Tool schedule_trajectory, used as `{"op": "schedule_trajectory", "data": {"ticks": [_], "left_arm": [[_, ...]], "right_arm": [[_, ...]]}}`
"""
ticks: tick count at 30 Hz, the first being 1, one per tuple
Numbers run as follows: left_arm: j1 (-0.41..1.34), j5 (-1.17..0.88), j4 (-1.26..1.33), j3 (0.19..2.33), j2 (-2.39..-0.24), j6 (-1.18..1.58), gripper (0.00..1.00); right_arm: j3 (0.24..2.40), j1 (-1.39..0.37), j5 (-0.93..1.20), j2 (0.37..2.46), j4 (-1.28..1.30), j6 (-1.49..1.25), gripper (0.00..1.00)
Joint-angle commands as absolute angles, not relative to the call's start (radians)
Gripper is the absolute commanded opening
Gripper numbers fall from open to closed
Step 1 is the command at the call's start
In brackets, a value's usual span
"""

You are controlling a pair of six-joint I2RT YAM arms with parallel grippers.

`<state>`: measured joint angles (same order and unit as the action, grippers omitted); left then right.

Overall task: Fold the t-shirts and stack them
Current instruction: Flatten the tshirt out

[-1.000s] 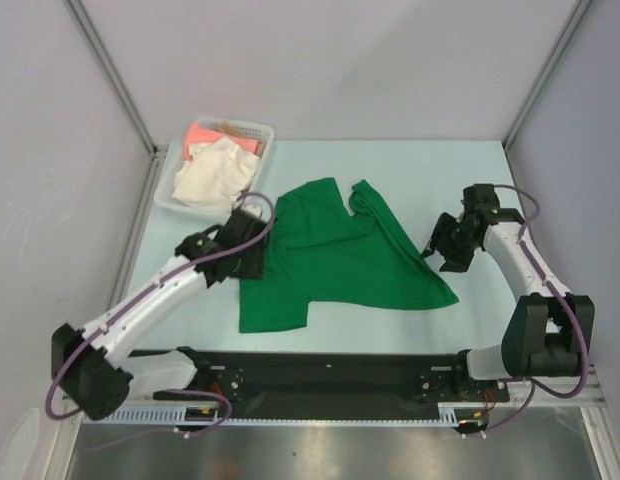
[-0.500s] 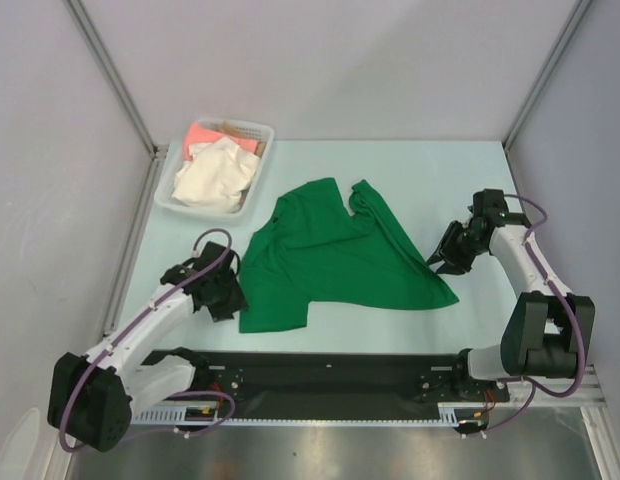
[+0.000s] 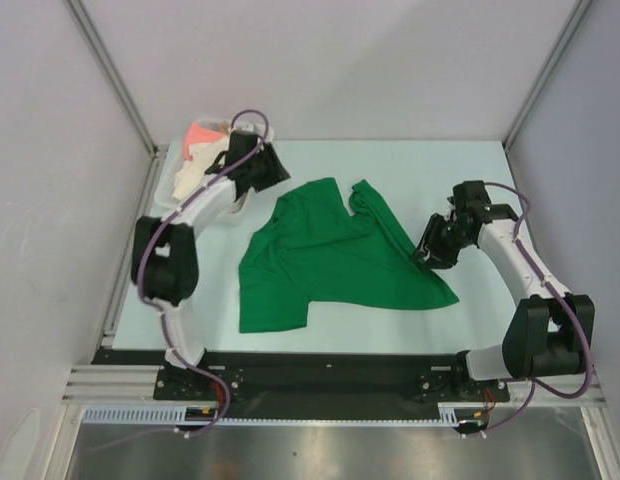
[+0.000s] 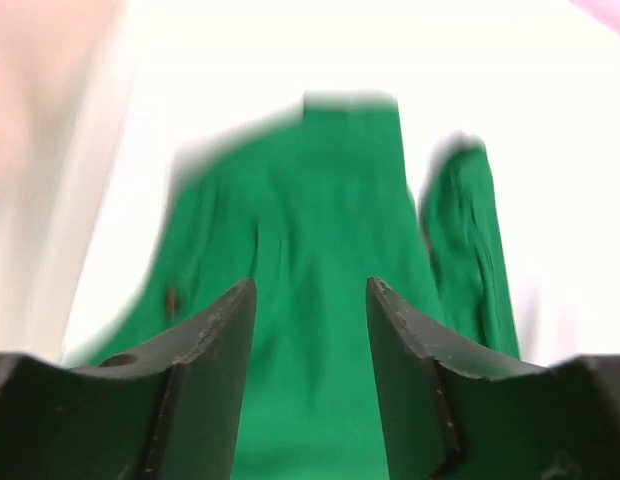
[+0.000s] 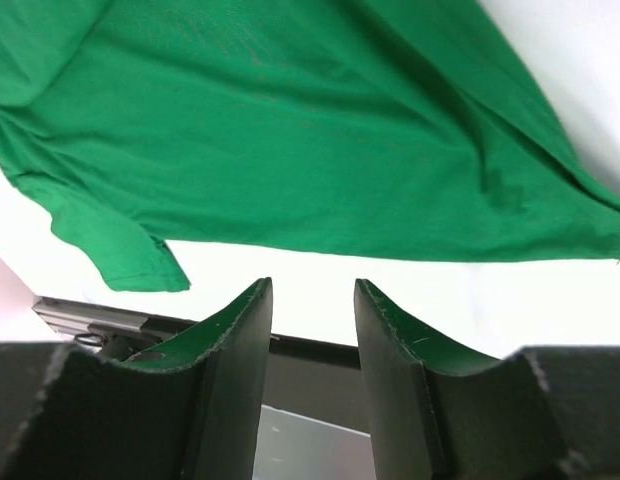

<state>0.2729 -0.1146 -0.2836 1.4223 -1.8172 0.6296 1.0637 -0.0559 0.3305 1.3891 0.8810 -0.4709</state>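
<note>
Green t-shirt cloth shows past the 2 fingers of the left gripper. The fingers stand apart with a gap between them, and nothing is in the gap. This wrist picture is blurry. From above, the left gripper hangs at the near right corner of the white basket, between the basket and the green t-shirt. The left arm reaches far out to get there.

The 2 fingers of the right gripper are also apart, a little closer together, and hold nothing. They hang over the bare table just beside the edge of the green t-shirt. A short sleeve sticks out on the left of that picture. From above, the right gripper is at the right edge of the shirt. It is too hard to see if it touches the cloth. The right arm bends in from the right side.

The green t-shirt lies spread out in the middle of the pale table. Its neck points to the left, and its right part is wrinkled. It is not folded.

A cream t-shirt sits bunched up in the basket at the far left corner. A pink t-shirt peeks out behind it.
</note>
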Motion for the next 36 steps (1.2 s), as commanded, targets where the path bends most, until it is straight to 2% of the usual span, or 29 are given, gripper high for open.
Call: {"op": "schedule_trajectory", "data": {"ticks": [1, 3, 5, 6, 9, 16, 21, 23, 26, 29, 32, 34, 36], "left_arm": [[0.284, -0.029, -0.240, 1.687, -1.995, 0.531, 0.53], [0.308, 0.070, -0.337, 1.946, -2.175, 0.473, 0.52], [0.307, 0.121, -0.481, 2.121, -2.291, 0.437, 0.52], [0.302, 0.142, -0.544, 2.308, -2.412, 0.436, 0.51], [0.262, 0.161, -0.657, 2.437, -2.500, 0.436, 0.52], [0.120, 0.155, -0.650, 2.263, -2.430, 0.390, 0.52], [0.080, 0.276, -0.650, 2.224, -2.355, 0.282, 0.52], [0.069, 0.240, -0.654, 2.223, -2.321, 0.267, 0.54], [0.092, 0.091, -0.608, 2.174, -2.225, 0.276, 0.63], [0.147, -0.095, -0.551, 2.053, -2.117, 0.320, 0.72], [0.227, -0.135, -0.537, 1.862, -1.999, 0.356, 0.73], [0.280, -0.155, -0.502, 1.751, -1.924, 0.391, 0.72], [0.314, -0.150, -0.459, 1.554, -1.803, 0.455, 0.65]], "right_arm": [[1.140, -0.078, 0.316, 1.373, 0.942, -0.488, 0.45], [1.155, -0.078, 0.307, 1.365, 0.962, -0.480, 0.45], [1.167, -0.078, 0.281, 1.361, 0.983, -0.476, 0.45], [1.169, -0.074, 0.275, 1.355, 0.989, -0.471, 0.45], [1.175, -0.061, 0.252, 1.347, 1.015, -0.456, 0.45], [1.147, -0.038, 0.278, 1.351, 0.976, -0.462, 0.45], [1.114, -0.051, 0.305, 1.385, 0.928, -0.479, 0.45], [1.108, -0.055, 0.321, 1.402, 0.911, -0.485, 0.45], [1.089, -0.054, 0.328, 1.405, 0.879, -0.492, 0.46], [1.091, -0.051, 0.321, 1.431, 0.868, -0.489, 0.48], [1.100, -0.038, 0.302, 1.457, 0.880, -0.482, 0.51], [1.095, -0.029, 0.284, 1.463, 0.885, -0.469, 0.53], [1.085, -0.014, 0.259, 1.465, 0.884, -0.457, 0.54]]}}
